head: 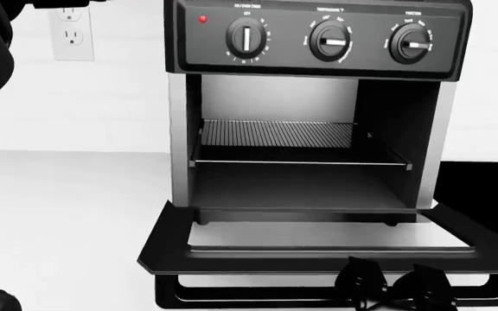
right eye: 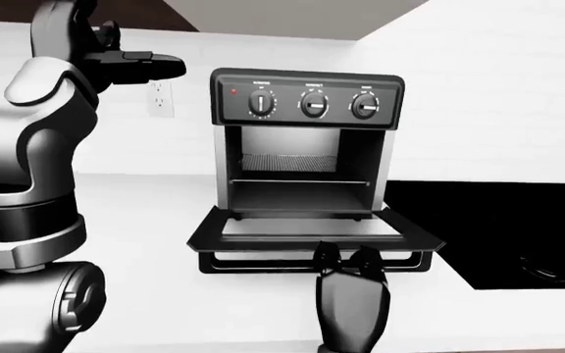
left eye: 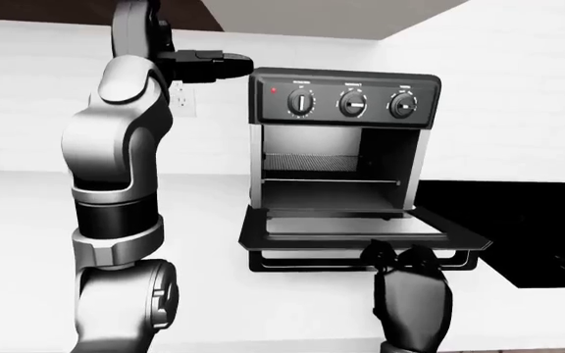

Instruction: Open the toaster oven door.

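The black and silver toaster oven [left eye: 346,99] stands on the white counter with three knobs along its top. Its door [left eye: 356,229] lies folded down nearly flat, and the cavity with a wire rack [head: 275,133] is open to view. The door handle [left eye: 297,262] is a bar below the door's near edge. My right hand [left eye: 400,257] comes up from the bottom of the left-eye view, its dark fingers curled on that handle. My left hand [left eye: 214,65] is raised high beside the oven's upper left corner, fingers stretched out, holding nothing.
A black cooktop [left eye: 518,220] is set in the counter [left eye: 204,220] right of the oven. A wall outlet [head: 73,32] is on the white wall left of the oven. My left arm [left eye: 116,147] fills the left side of the eye views.
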Controlling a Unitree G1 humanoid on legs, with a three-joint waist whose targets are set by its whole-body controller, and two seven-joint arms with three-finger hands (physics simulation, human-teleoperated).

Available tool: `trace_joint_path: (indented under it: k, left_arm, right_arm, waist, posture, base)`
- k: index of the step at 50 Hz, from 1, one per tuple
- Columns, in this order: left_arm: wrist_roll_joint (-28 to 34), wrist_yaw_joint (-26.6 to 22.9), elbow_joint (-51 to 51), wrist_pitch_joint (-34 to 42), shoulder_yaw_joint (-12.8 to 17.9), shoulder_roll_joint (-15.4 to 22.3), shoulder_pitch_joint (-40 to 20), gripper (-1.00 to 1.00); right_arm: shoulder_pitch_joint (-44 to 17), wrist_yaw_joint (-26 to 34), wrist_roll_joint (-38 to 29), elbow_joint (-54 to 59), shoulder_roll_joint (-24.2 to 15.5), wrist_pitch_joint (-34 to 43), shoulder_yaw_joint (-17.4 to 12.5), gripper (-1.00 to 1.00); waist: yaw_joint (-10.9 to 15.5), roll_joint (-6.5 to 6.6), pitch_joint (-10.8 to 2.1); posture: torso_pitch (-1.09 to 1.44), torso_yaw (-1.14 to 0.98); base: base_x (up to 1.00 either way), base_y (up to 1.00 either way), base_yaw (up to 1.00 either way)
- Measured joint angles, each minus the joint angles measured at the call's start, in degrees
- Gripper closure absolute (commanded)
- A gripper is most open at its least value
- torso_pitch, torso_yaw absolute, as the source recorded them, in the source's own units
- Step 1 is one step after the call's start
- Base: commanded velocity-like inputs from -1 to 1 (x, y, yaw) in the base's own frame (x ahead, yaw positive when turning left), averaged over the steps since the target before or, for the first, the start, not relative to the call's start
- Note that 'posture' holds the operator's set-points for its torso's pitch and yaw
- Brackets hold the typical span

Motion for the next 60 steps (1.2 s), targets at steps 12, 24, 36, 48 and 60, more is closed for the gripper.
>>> trace_joint_path:
  k: [12, 24, 36, 48, 60]
  left_arm:
    - [0.12, 0.06, -0.73, 0.84, -0.28, -0.33, -0.52, -1.00]
    - [0.10, 0.53, -0.40, 0.87, 0.84, 0.05, 0.81, -1.00]
    - [-0.72, 0.60, -1.66, 1.02, 0.68, 0.29, 0.83, -1.00]
    - [-0.80, 0.88, -2.48, 0.57, 0.85, 0.66, 0.51, -1.00]
    - [-1.01, 0.51, -2.00, 0.87, 0.46, 0.79, -0.06, -1.00]
  right_arm:
    - [-0.04, -0.75, 0.74, -0.07, -0.58, 0.72, 0.33, 1.00]
    - [4.24, -13.10, 8.67, -1.47, -4.56, 5.48, 1.20, 1.00]
    - [0.09, -25.69, 20.59, 13.14, -2.81, -0.91, -2.65, 1.00]
    - [-4.24, -29.64, 25.92, 24.90, -0.21, -9.00, -5.51, 1.00]
    - [-10.01, -32.22, 27.40, 37.00, 4.68, -21.24, -9.99, 1.00]
  waist:
    - [0.06, -0.29, 0.04]
    - [-1.05, -4.87, -0.70]
    - [0.47, -5.74, -1.59]
    - [1.09, -5.53, -2.86]
    - [0.18, -5.31, -3.64]
  posture:
    - [-0.54, 0.00]
    - [-0.54, 0.00]
    - [-0.54, 0.00]
    - [-0.54, 0.00]
    - [-0.54, 0.00]
  base:
    - [0.00, 0.00, 0.00]
    - [0.00, 0.00, 0.00]
    - [0.00, 0.00, 0.00]
    - [0.00, 0.00, 0.00]
    - [0.00, 0.00, 0.00]
